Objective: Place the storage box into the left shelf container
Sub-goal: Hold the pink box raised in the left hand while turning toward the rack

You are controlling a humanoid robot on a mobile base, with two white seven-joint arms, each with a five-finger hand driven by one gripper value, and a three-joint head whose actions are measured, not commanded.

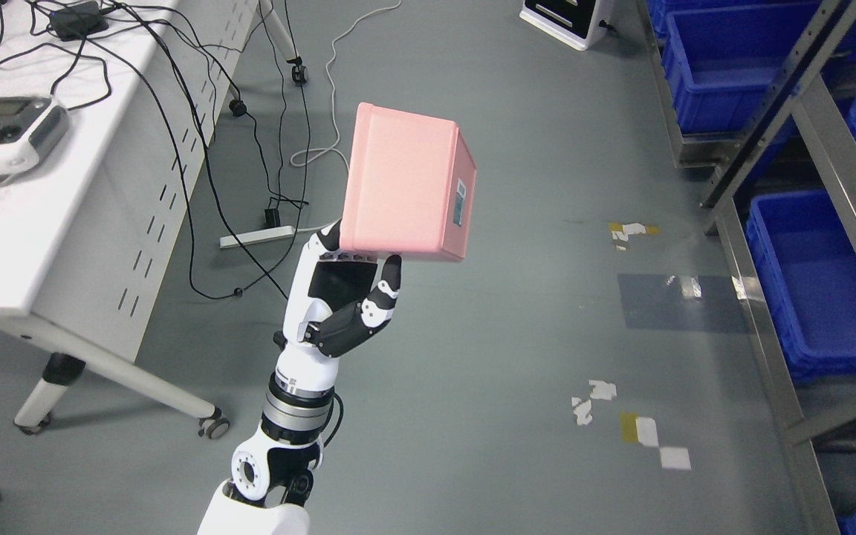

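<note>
Grey floor (472, 371); white table (41, 245) at left; shelf (807, 223) with blue bins (814, 275) at right.
Left hand (346, 286) — raised at frame centre, palm toward camera — grasps the tilted pink storage box (406, 182) from below; box held above the floor, well apart from the bins.

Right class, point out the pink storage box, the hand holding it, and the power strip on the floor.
pink storage box (406, 182), head view, broad side face
left hand (342, 297), head view, palm
power strip (258, 237), head view, middle of its body
</note>
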